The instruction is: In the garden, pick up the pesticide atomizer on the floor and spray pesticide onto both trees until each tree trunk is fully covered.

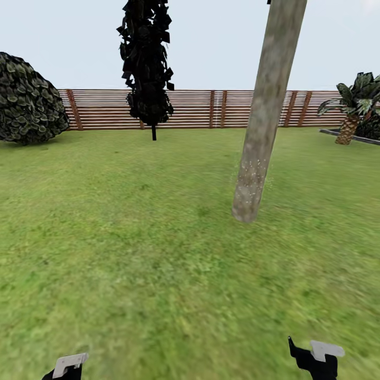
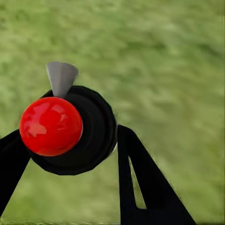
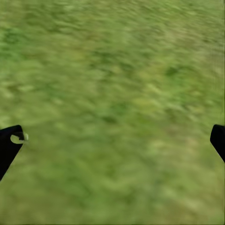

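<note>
Head cam faces fwd/down over lawn (image 1: 132, 253) to fence (image 1: 200, 108); both wrist cams close above same grass

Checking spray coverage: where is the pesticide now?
Head view: whitish pesticide specks dot the lower tree trunk, right of centre, above the lawn.

Bkgd: black conifer (image 1: 146, 63) before fence; rounded dark shrub (image 1: 29, 100) at far left; palm-like plant (image 1: 354, 105) far right.
</note>
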{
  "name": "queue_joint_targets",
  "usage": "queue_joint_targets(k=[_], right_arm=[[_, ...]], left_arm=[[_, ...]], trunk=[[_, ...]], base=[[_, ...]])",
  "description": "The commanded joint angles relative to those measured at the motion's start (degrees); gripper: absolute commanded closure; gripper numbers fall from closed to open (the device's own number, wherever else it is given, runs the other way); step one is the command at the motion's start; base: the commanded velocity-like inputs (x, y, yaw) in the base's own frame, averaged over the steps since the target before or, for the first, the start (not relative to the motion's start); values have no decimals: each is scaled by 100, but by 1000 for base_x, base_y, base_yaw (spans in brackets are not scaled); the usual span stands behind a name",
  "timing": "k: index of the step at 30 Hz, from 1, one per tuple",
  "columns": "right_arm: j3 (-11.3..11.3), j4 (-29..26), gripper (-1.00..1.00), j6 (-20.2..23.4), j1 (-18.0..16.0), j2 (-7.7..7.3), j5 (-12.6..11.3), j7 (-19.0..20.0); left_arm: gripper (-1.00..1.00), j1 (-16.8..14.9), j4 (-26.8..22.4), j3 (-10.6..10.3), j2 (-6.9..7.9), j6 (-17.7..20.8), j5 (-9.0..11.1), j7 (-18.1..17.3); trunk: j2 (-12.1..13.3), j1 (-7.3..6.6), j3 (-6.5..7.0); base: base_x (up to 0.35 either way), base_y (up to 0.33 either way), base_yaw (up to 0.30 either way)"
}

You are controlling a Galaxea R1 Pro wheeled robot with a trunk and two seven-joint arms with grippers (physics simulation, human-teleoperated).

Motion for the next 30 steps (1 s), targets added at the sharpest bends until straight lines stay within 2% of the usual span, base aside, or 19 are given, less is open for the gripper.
queue_joint_targets(k=[1, 30], right_arm=[[-48, 0, -100, -27, -7, 3, 30, 48], [-46, 0, -100, -25, -7, 3, 30, 48]], left_arm=[[100, -5, 9, 24, -1, -13, 26, -33], [100, -5, 10, 4, -10, -7, -16, -50]], trunk=[[-2, -1, -1], [-2, -1, 131]], base=[[0, -1, 273], [0, 0, 259]])
